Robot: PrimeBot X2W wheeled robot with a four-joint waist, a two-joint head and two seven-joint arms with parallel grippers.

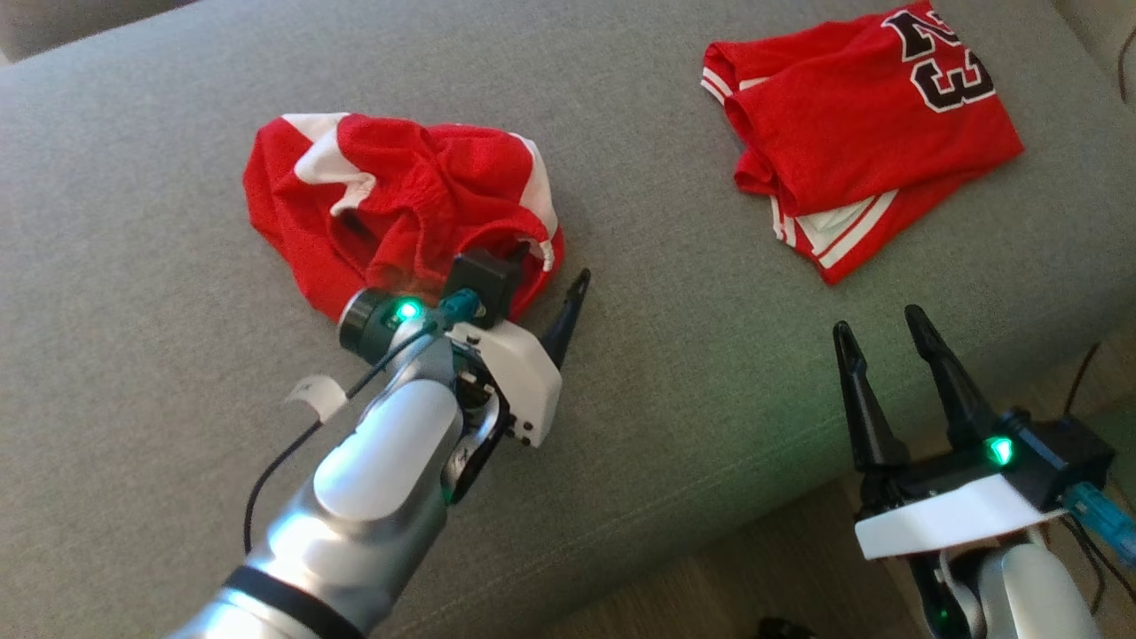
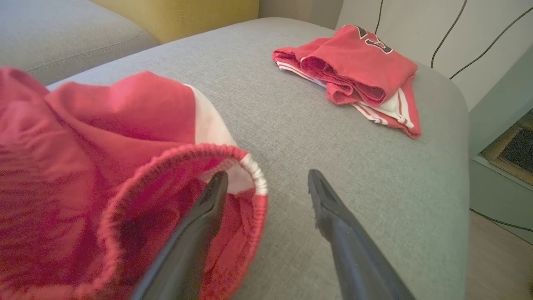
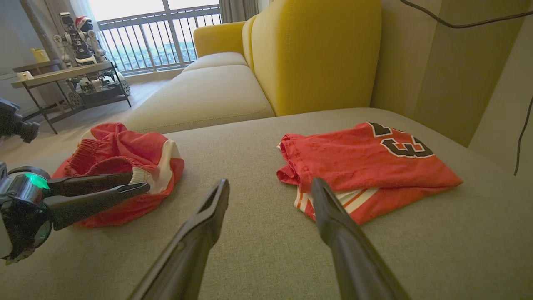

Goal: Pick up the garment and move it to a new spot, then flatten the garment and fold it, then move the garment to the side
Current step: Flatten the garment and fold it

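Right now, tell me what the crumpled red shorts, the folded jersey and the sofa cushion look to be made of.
The red shorts: thin, matte knit, likely synthetic; it slumps in soft folds and has a gathered elastic waistband.
The folded jersey: similar light matte fabric with printed or stitched black numerals; which, I cannot tell.
The sofa cushion: grey woven upholstery, matte, coarse weave visible.

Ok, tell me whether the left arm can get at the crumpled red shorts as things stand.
Probably yes. The left gripper is open right at the crumpled red shorts, one finger over the elastic waistband, the other above bare cushion, with the rim of the shorts' opening between them.
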